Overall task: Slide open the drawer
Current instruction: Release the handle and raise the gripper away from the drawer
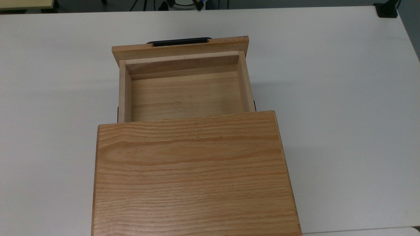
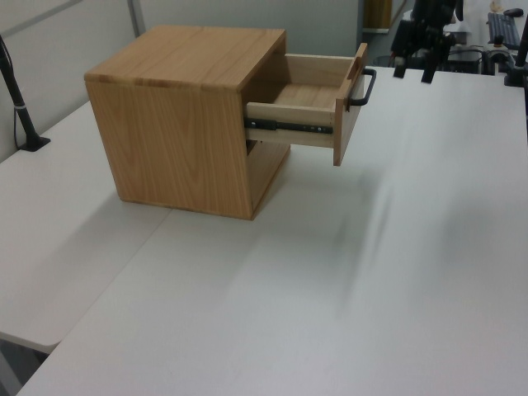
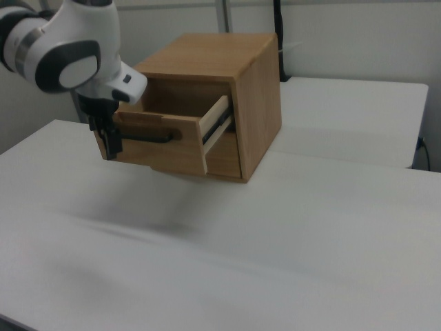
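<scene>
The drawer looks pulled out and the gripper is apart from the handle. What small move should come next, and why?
Probably just retreat a little more. The drawer stands well out of the cabinet, and the open gripper hangs clear of the handle, so nothing seems left to pull.
</scene>
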`<action>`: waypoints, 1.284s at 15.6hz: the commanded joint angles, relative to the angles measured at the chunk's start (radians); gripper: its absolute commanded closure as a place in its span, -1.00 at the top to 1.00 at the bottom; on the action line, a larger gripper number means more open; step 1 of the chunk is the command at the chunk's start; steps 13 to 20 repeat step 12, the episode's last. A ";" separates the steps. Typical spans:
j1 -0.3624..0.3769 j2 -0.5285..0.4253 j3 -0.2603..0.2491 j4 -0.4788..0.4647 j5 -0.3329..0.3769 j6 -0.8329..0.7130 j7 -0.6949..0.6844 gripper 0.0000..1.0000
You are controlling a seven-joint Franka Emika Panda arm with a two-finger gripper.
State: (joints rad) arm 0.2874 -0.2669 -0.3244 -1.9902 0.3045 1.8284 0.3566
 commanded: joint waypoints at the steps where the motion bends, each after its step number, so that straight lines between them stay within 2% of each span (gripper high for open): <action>1: -0.051 0.078 0.027 0.178 -0.149 -0.127 -0.294 1.00; 2: -0.076 0.107 0.060 0.223 -0.221 -0.162 -0.365 1.00; 3: -0.141 0.156 0.137 0.266 -0.304 -0.197 -0.433 1.00; 5: -0.238 0.222 0.230 0.326 -0.331 -0.213 -0.439 1.00; 10: -0.243 0.244 0.225 0.361 -0.340 -0.228 -0.430 1.00; 20: -0.244 0.239 0.219 0.361 -0.338 -0.228 -0.429 1.00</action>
